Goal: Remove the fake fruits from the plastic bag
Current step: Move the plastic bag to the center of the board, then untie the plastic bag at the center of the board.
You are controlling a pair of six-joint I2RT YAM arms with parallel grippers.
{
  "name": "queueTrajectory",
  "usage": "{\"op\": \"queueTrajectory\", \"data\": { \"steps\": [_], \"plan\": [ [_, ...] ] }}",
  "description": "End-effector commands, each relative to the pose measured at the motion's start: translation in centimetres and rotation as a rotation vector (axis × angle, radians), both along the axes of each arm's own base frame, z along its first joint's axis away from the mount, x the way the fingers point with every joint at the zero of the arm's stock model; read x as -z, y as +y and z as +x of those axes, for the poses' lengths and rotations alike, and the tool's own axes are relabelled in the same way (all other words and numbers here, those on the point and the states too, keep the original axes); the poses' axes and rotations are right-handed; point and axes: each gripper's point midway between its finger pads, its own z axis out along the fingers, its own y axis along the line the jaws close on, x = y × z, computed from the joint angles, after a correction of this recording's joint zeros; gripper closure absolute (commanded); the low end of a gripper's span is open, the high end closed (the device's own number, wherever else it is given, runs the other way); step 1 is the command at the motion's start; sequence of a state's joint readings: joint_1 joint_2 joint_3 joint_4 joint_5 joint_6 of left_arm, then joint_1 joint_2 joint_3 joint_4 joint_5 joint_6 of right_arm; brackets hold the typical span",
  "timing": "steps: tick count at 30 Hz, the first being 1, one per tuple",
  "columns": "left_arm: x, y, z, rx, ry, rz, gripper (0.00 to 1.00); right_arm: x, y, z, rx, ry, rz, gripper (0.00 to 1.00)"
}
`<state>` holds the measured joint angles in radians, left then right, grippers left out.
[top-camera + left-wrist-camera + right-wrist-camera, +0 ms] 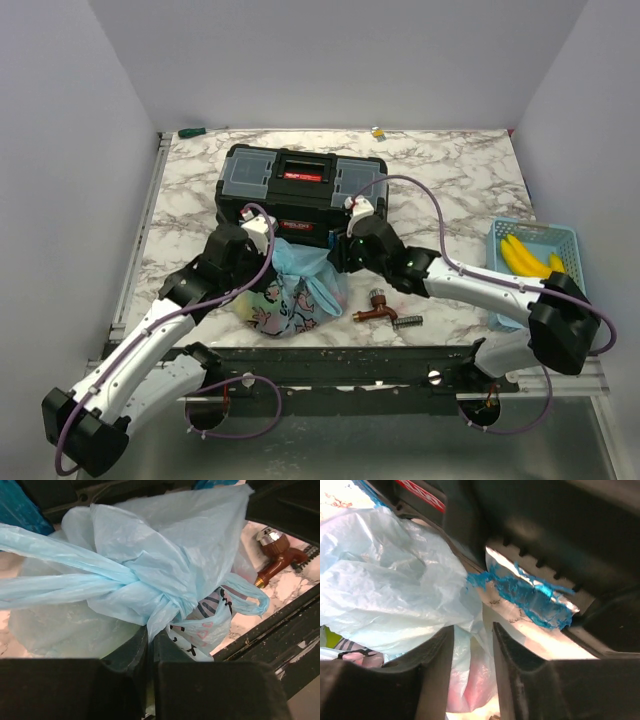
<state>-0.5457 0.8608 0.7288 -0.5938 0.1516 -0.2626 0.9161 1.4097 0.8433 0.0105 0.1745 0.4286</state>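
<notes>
Left gripper [151, 639] is pressed together on a pinch of the bag [290, 295], just under the twist where its handles [140, 587] gather. Right gripper [471, 630] stands slightly parted with film in the gap; whether it bites I cannot tell. The bag slumps at 6 o'clock from the toolbox [300, 185]. Its film is thin, crinkly and translucent, probably slippery and easy to tear, and the load looks light. Bunched plastic at the twist should hold better than the smooth skin.
</notes>
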Motion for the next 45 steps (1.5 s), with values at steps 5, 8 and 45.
{"op": "queueTrajectory", "data": {
  "steps": [5, 8, 45],
  "plan": [
    [-2.3, -1.1, -0.7, 0.079, -0.089, -0.079, 0.96, -3.7, 0.5, -2.0, -0.08, 0.1, -0.027, 0.34],
    [-2.0, -1.3, -0.9, 0.093, -0.065, -0.074, 0.96, -5.5, 1.9, -2.5, -0.025, 0.175, 0.053, 0.26],
    [-2.8, -1.2, -1.1, 0.093, -0.086, -0.087, 1.0, -2.4, 6.7, -2.9, 0.222, 0.199, 0.15, 0.66]
  ]
}}
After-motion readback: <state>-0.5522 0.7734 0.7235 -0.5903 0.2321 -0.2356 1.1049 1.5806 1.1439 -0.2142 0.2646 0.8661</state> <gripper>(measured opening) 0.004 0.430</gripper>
